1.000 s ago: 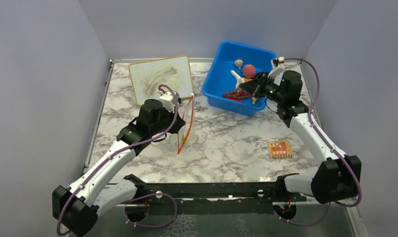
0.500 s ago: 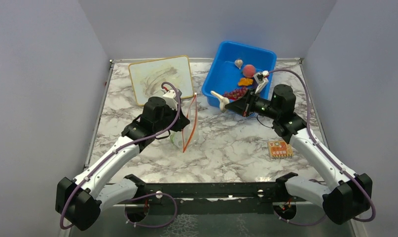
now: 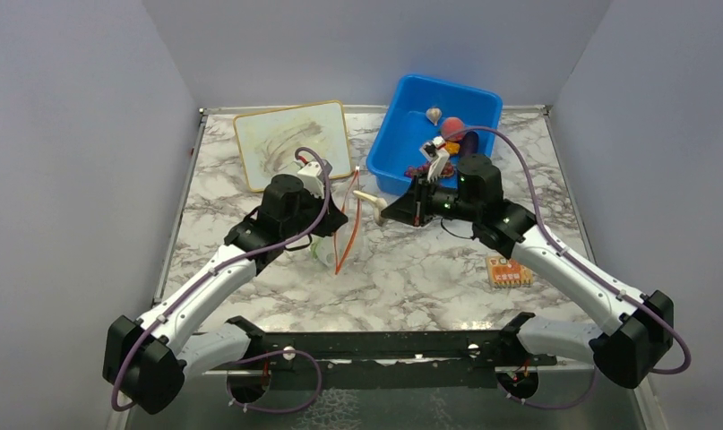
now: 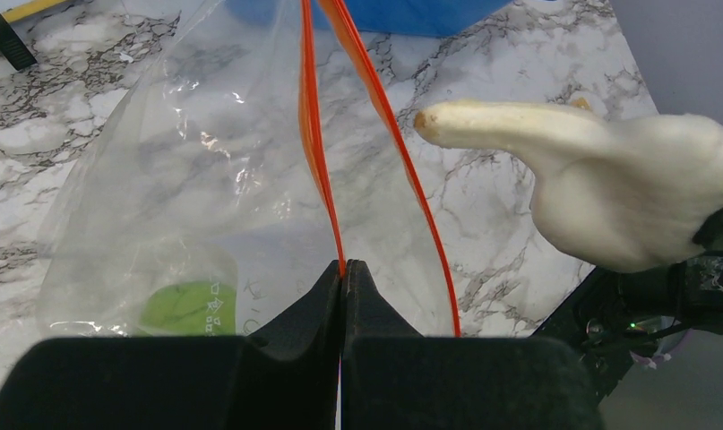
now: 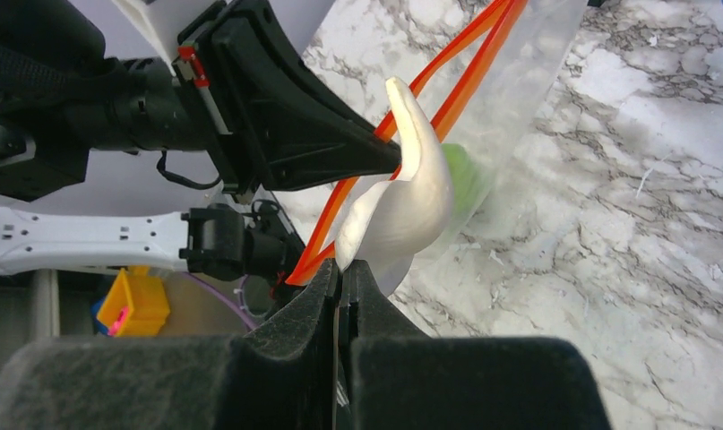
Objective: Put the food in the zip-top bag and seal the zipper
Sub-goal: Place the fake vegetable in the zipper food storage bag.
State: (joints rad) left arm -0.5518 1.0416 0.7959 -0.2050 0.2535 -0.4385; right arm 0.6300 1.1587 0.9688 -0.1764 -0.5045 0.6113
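Observation:
My left gripper [image 4: 342,266] is shut on one side of the orange-red zipper [image 4: 317,134] and holds the clear zip-top bag [image 4: 187,179] upright with its mouth open. A green printed mark is on the bag's lower part. My right gripper [image 5: 344,266] is shut on a white mushroom [image 5: 407,197] by the edge of its cap. It holds the mushroom stem-first at the bag's mouth, close to the left fingers [image 5: 339,152]. In the top view the mushroom [image 3: 368,197] hangs just right of the bag [image 3: 339,240]. A pink-red peach [image 3: 453,126] and other toy foods lie in the bin.
The blue bin [image 3: 395,134] stands at the back right, behind the right gripper [image 3: 386,212]. A whiteboard [image 3: 292,143] lies at the back left. A flat orange card [image 3: 507,270] lies on the marble table at the right.
My right arm has swung left out of the blue bin with the mushroom and brought it to the bag's mouth. My left arm has kept hold of the bag, shifting only slightly.

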